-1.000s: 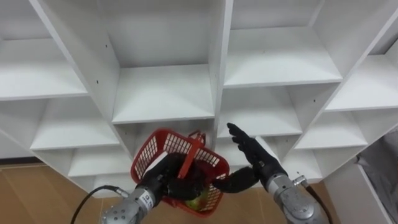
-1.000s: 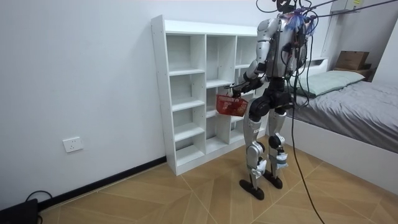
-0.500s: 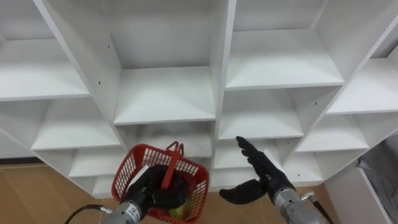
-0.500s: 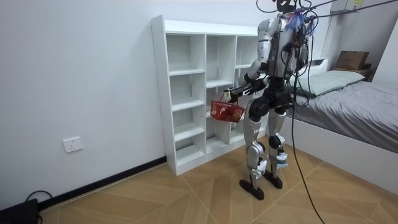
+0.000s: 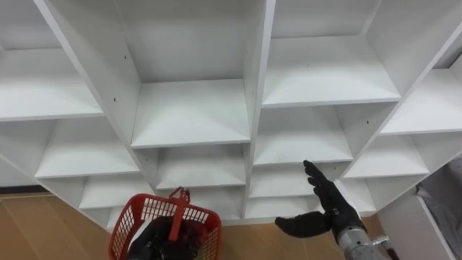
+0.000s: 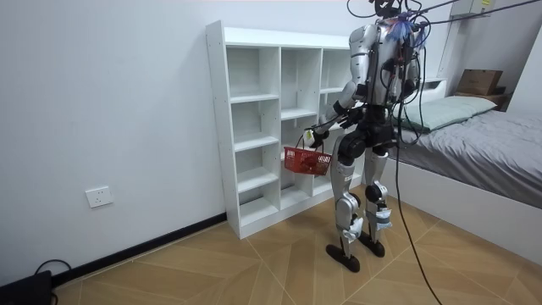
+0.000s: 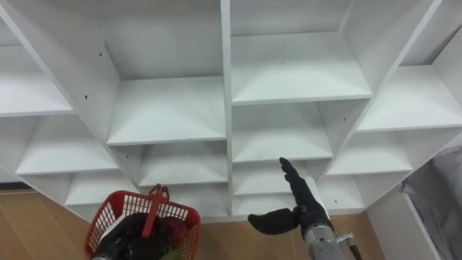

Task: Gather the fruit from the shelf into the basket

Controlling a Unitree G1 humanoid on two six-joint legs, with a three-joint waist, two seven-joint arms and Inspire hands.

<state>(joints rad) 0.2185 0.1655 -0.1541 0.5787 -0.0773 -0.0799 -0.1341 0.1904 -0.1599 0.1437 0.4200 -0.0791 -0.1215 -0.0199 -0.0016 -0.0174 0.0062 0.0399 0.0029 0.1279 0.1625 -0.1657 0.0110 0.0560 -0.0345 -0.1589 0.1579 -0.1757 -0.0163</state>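
Observation:
A red plastic basket [image 5: 144,217] hangs low at the left, in front of the bottom shelves of the white closet [image 5: 191,112]. My left hand [image 5: 160,235] is dark inside it, curled round the basket's red handle [image 5: 176,211]. A bit of green fruit [image 7: 172,253] shows at the basket's bottom edge. My right hand [image 5: 323,208] is open at the lower right, fingers straight and thumb spread, in front of the lower middle compartments and touching nothing. In the room view I stand facing the closet [image 6: 254,119], holding the basket [image 6: 305,159] out at hip height.
The closet's upright dividers [image 5: 256,108] split it into open compartments. A bed [image 6: 483,135] stands to my right, at the room view's right. Wooden floor [image 6: 254,263] spreads to the room view's left, with a wall socket [image 6: 99,196] low down.
The basket has dropped and swung to the left with my left hand. My right hand has sunk lower and drifted right, still open.

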